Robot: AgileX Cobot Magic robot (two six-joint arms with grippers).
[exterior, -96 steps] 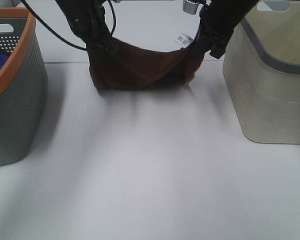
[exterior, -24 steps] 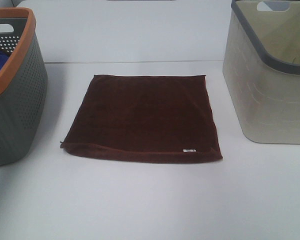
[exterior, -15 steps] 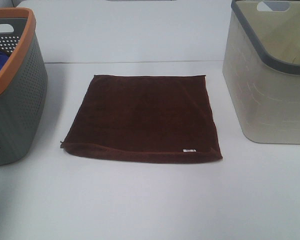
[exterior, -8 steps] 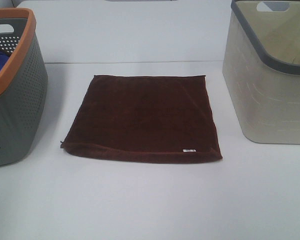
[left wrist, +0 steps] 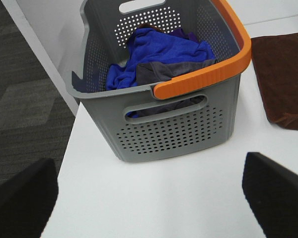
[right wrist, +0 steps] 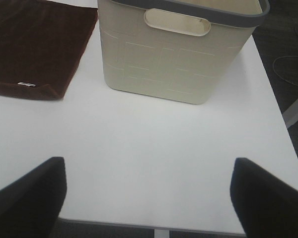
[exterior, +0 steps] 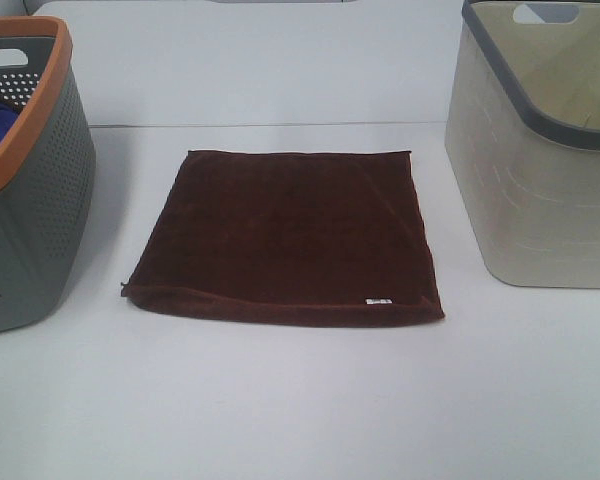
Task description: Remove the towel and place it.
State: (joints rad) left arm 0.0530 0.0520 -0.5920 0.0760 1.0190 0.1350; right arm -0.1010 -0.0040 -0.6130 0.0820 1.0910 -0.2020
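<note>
Towel (exterior: 290, 235) is flat on the white table (exterior: 300, 400), spread out roughly square, dark maroon-brown terry. Using it as the reference for everything below.

Label: small white tag (exterior: 378, 301) sewn at the towel's near hem, close to the hem's right corner in the high view. Something dark is printed on it, too small to read. Same tag visible from the right wrist camera, also unreadable. No other readable writing or brand marks on either basket.

Left of the towel: grey perforated basket (exterior: 25, 190) with an orange rim, apart from the towel with bare table between. Inside it, a blue cloth (left wrist: 156, 54) bunched up with a grey cloth (left wrist: 171, 71) on top of part of it. Handle slot cut through the basket's wall.

Right of the towel: beige basket (exterior: 540, 170) with a grey rim, not touching the towel. Embossed block pattern on its walls, handle slot near the rim.

Left gripper (left wrist: 149, 191): fingers wide apart, nothing between them, hanging over bare table just in front of the grey basket. Only the towel's edge shows in that wrist view.

Right gripper (right wrist: 149, 198): fingers also wide apart and empty, above bare table near the beige basket, well clear of the towel's tagged corner.

Neither arm shows in the high view. Nothing is touching the towel.
</note>
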